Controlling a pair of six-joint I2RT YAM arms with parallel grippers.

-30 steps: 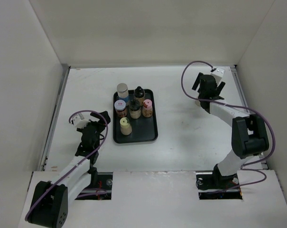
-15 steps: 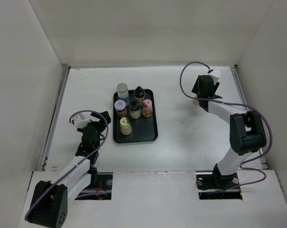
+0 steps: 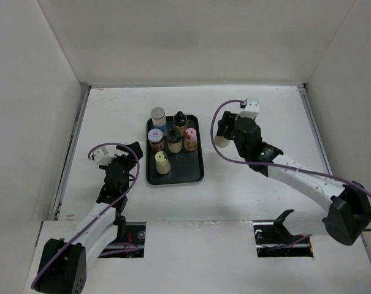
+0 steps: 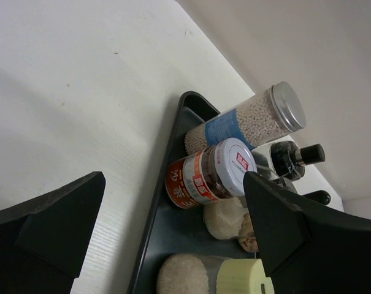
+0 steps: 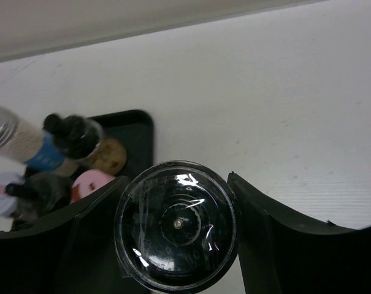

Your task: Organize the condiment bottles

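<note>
A: Where is the small clear bottle with the dark round cap (image 5: 176, 223) found?
B: It is clamped in the right claw (image 3: 224, 132), over the white bench (image 3: 277, 116), right of the flat black rectangular tray (image 3: 194, 173) and apart from it.
A: And the rest?
B: On the tray are stood six other small shaker bottles (image 3: 174, 142). The left claw (image 4: 173, 196) is held wide open, left of the tray.

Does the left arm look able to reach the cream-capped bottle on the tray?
Probably yes: the open left gripper faces the cream-capped bottle, nearest it on the tray, nothing standing between.
</note>
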